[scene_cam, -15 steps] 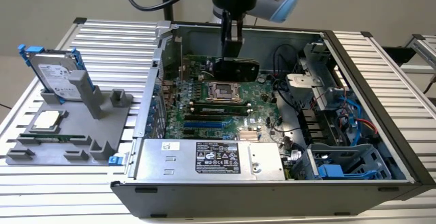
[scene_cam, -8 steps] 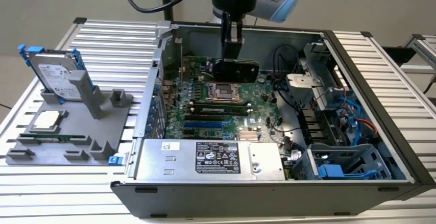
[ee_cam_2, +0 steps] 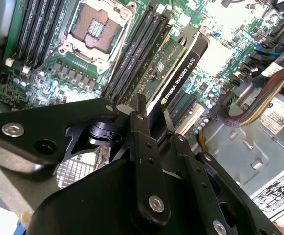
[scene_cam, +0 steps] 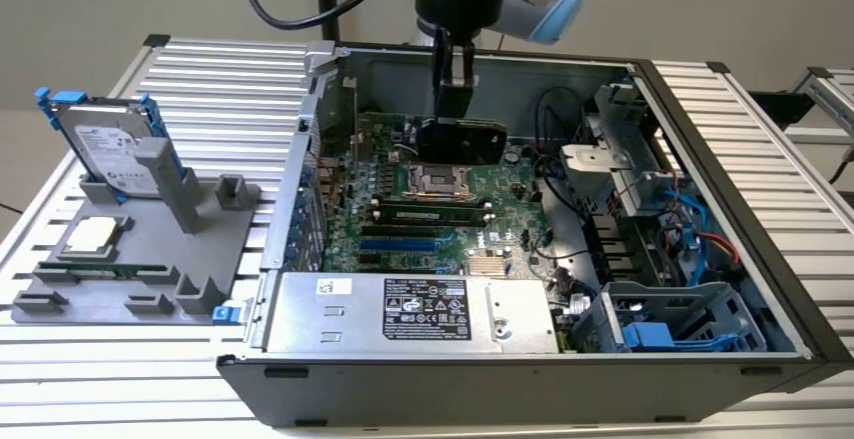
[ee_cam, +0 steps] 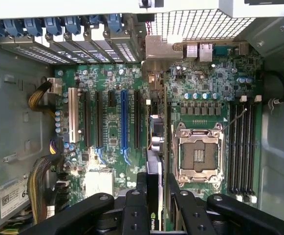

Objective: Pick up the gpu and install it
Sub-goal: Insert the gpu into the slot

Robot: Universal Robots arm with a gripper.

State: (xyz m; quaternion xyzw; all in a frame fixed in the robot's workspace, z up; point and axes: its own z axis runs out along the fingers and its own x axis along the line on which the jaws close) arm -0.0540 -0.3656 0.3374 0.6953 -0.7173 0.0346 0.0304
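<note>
Jaws clenched on the gpu (ee_cam_2: 173, 68), which hangs edge-down directly beneath the gripper (ee_cam_2: 151, 125) inside the open computer case (scene_cam: 747, 259), just above the motherboard (scene_cam: 400, 219) near the CPU socket (ee_cam: 200, 154). Its long axis runs parallel to the blue expansion slot (ee_cam: 123, 120). White lettering marks the card's black edge.

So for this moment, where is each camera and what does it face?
Exterior view: off the arm, above the open computer case; arm and gripper hold the gpu over the motherboard.
Second wrist view: on the arm, looking past the fingers at the gpu.
First wrist view: on the arm, facing straight into the motherboard.
Both wrist views share the empty processor socket.
</note>
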